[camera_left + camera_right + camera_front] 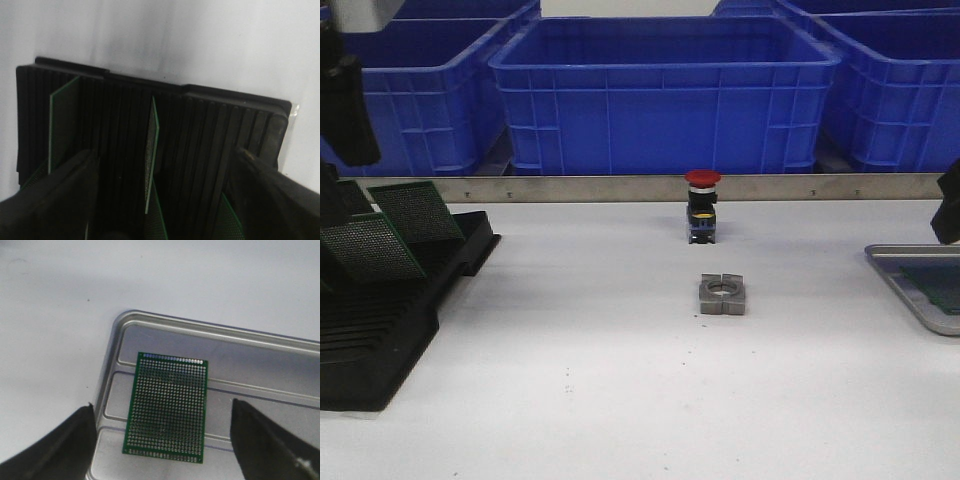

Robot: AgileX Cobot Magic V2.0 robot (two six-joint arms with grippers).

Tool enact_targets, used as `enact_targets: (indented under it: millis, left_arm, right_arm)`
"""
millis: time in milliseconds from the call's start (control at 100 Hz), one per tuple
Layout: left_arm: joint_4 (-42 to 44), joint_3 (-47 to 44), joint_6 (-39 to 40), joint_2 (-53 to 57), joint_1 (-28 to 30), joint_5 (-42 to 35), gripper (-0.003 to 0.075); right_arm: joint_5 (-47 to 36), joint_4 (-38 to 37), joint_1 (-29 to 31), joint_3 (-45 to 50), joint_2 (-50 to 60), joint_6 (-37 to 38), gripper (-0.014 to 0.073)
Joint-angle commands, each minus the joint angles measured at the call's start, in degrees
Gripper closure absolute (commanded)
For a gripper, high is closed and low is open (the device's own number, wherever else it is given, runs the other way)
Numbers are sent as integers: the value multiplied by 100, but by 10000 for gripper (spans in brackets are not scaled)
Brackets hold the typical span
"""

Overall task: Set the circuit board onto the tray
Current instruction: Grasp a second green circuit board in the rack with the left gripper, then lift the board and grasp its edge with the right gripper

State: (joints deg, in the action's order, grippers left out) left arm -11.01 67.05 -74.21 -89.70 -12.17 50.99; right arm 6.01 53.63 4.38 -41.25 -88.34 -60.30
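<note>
Right end effector (162, 450) spread wide, empty, above circuit board (167, 407) lying flat, lower-centre in tray (210, 332). Board thin, stiff, light; grip by edges. Left end effector (162, 200) apparently wide too.

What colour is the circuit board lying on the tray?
Green, dotted with holes; right wrist view.

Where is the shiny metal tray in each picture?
Front view: the tray is at the right edge of the table, cut off by the frame.
Left wrist view: not in it; only the black rack holding green boards.
Right wrist view: it fills the lower right, beneath the open right end effector.
Shared landmark: the green circuit board lying flat in the tray, seen in both the front and right wrist views.
</note>
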Motion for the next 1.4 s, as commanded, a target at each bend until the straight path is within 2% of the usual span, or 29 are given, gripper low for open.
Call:
enact_targets:
  millis: [0, 140, 280, 370, 560, 780, 1050, 1250, 1390]
  left_arm:
    - [-87, 170, 99, 28, 50, -180, 216]
    - [-87, 170, 99, -310, 50, -252, 223]
    - [-87, 170, 99, -634, 50, -428, 294]
    - [-77, 170, 99, -751, 50, -428, 405]
    - [-42, 192, 99, -768, 50, -451, 739]
    - [-33, 199, 99, -639, 38, -457, 737]
    - [-208, 584, 99, -119, -125, 182, 737]
    - [-1459, 797, 99, -9, -494, 458, 737]
    - [-2531, 805, 87, -9, -794, 472, 737]
  right_arm:
    - [-89, 44, 34, -160, 238, 9, 21]
    - [-89, 44, 34, -160, 238, 9, 22]
    - [-64, 44, 34, -160, 238, 9, 22]
    - [-50, 44, 34, -160, 238, 9, 22]
    - [14, 44, 34, -160, 238, 9, 22]
    - [203, 44, 29, -187, 289, 3, 22]
    - [1271, 39, 11, -457, 1043, -426, 22]
    - [2056, 39, -184, -622, 1558, -927, 22]
    - [2298, 39, -634, -622, 1691, -1529, 22]
